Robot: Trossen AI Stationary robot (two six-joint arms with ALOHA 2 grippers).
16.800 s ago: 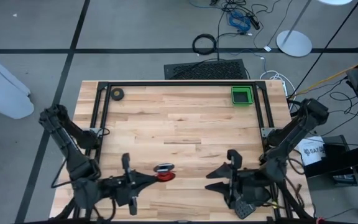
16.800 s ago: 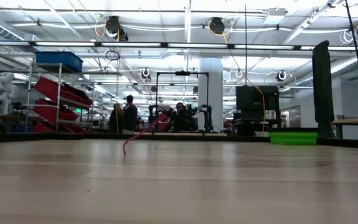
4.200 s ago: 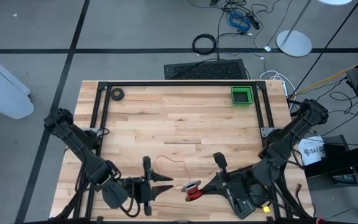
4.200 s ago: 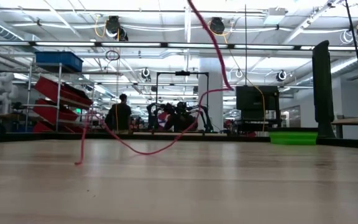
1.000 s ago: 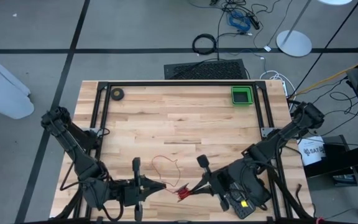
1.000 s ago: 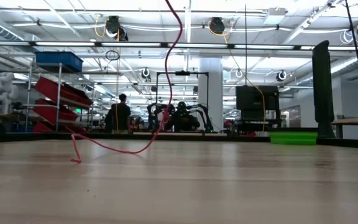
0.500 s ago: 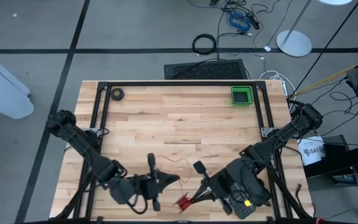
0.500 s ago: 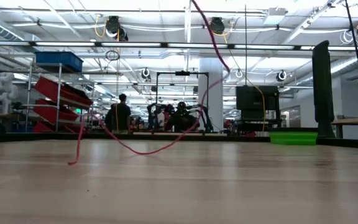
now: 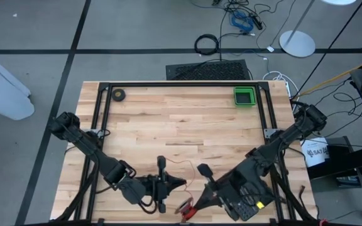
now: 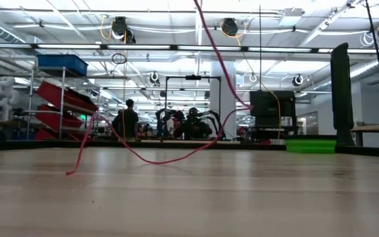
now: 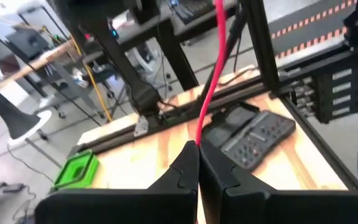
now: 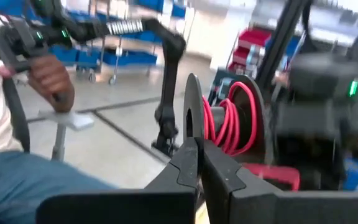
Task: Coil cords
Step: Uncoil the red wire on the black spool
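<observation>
With the left gripper (image 11: 197, 149) pinching the red cord (image 11: 211, 81) and the right gripper (image 12: 194, 146) clamped on the spool (image 9: 184, 206) at bottom centre, we judge the slack loop could snag or slip off the flange.

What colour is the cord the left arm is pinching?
Red. The cord shows best in the left wrist view, running up from the closed fingers.

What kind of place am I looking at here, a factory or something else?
Probably a robotics lab or workshop in a large industrial hall. Beyond the wooden table stand red and blue storage bins, other robot arms and a person, under ceiling-hung cable reels.
</observation>
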